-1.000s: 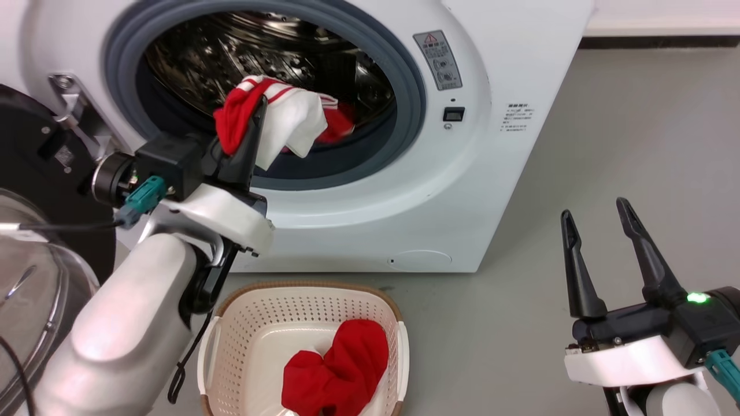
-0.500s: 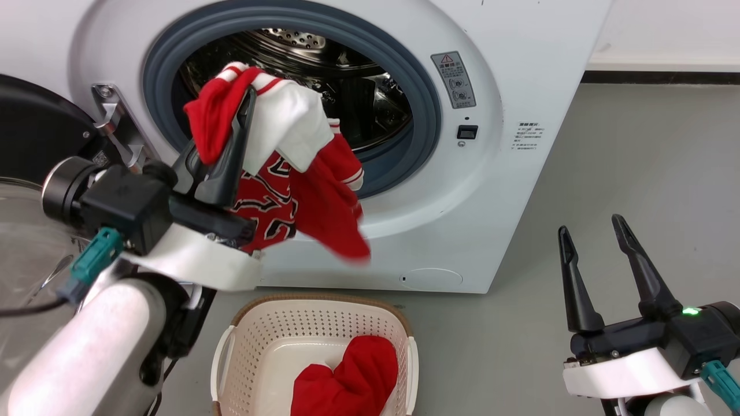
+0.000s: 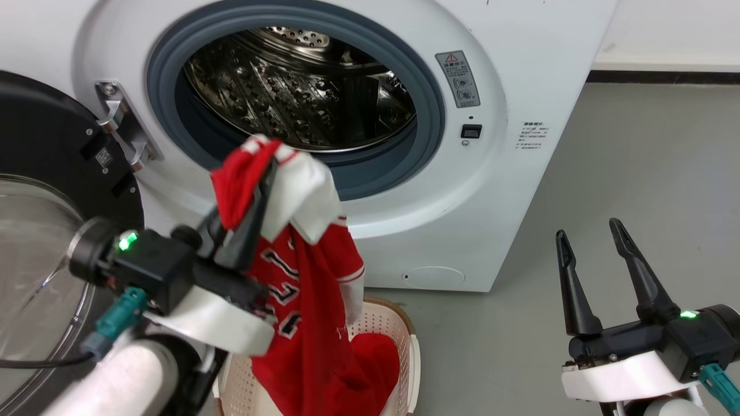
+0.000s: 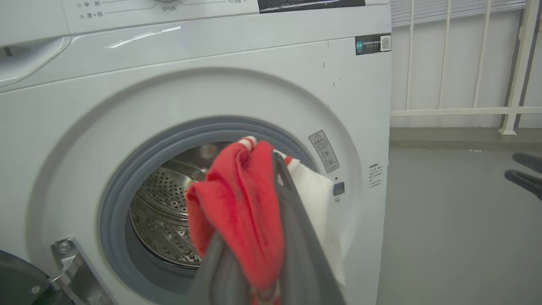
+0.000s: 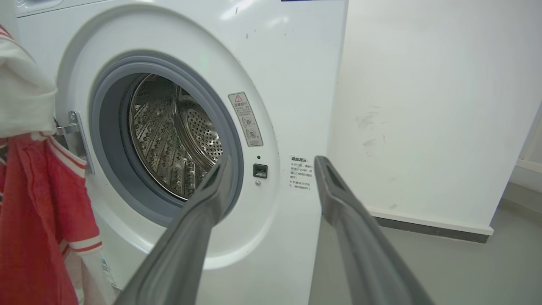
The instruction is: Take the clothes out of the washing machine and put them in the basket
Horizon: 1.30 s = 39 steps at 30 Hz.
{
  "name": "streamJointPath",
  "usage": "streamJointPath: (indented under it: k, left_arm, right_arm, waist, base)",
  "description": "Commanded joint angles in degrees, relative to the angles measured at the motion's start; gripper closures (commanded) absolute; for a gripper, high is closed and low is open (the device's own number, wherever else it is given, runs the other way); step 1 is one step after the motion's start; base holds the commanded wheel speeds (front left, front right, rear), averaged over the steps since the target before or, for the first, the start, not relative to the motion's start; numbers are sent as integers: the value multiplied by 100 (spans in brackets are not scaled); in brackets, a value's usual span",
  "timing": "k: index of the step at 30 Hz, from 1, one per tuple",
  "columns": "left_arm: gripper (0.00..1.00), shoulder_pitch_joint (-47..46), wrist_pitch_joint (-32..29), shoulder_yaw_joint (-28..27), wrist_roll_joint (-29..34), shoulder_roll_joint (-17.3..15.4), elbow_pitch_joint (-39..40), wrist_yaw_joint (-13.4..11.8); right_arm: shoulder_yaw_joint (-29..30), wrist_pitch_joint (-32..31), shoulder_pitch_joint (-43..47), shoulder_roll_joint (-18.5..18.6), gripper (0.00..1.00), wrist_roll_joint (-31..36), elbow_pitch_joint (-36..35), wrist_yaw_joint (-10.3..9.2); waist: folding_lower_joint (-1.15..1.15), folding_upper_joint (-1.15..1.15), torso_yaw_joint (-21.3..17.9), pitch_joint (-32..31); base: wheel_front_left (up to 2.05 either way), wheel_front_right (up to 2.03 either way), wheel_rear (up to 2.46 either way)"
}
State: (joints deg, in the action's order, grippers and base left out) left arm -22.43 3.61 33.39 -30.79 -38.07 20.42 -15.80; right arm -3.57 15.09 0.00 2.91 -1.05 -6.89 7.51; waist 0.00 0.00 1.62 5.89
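Red striped fabric, a jersey (image 3: 306, 300), hung from the left claw (image 3: 263, 185), its fingers clamped on the cloth, just in front of the washing machine (image 3: 520, 69) and over the basket (image 3: 381, 316). A plain red garment (image 3: 383, 365) lay in the basket. The right claw (image 3: 587, 230) stood apart, holding nothing.

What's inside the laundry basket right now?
A plain red garment lies in the basket. The striped jersey held by the left gripper hangs in front, hiding the basket's floor and left side.
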Motion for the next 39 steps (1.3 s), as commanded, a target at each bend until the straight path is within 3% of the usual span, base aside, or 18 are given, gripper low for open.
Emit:
streamJointPath:
  k: [1, 7, 14, 22, 29, 39]
  left_arm:
    - [100, 197, 10, 78, -45, 6, -40, -7]
    - [100, 638, 217, 334, -184, 199, -495, 63]
    - [100, 836, 490, 666, -324, 530, -1471, 371]
    - [100, 348, 772, 927, -444, 1146, -3459, 922]
    - [100, -604, 945, 978, -445, 1787, -5556, 1434]
    - [100, -2008, 908, 1345, -106, 2446, -7975, 1928]
  right_arm:
    - [-6, 11, -76, -6, 0, -1, -22, -5]
    - [12, 11, -221, -6, 0, 64, -62, -4]
    - [35, 11, -432, -6, 0, 157, -120, -5]
    - [-14, 11, -926, -7, 0, 254, -241, -5]
    - [15, 10, -1437, -8, 0, 271, -422, -4]
    - [147, 11, -1870, -8, 0, 234, -597, -5]
  waist:
    - [0, 0, -4, 84]
    - [0, 0, -46, 400]
    - [0, 0, -103, 834]
    - [0, 0, -318, 1700]
    - [0, 0, -534, 2699]
    - [0, 0, -687, 3762]
  base:
    - [0, 0, 0]
    - [0, 0, 0]
    - [0, 0, 0]
    - [0, 0, 0]
    - [0, 0, 0]
    - [0, 0, 0]
